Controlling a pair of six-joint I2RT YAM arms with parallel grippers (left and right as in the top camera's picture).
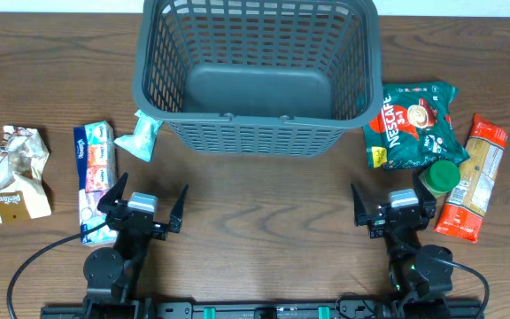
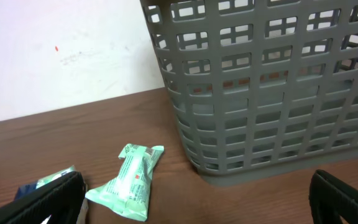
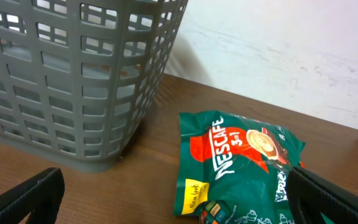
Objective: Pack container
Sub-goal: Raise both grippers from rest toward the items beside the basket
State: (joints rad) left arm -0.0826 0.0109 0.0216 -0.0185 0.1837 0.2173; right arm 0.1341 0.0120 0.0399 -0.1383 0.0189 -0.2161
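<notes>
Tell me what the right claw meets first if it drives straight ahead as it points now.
Most likely the green Nescafe pouch, lying just ahead of the open right claw. The container sits off to its left, seemingly clear of that line, though depth is unclear.

The dark brown wooden worktop [image 1: 264,204] carries a large dark grey lattice plastic basket [image 1: 255,133], a mint-green sachet [image 1: 140,137] at its left corner, and a green-and-red Nescafé pouch [image 1: 410,124] to its right.

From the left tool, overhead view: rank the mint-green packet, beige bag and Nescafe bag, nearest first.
1. Mint-green packet, just ahead, by the basket.
2. Beige bag, far left.
3. Nescafe bag, right of the basket.
</notes>
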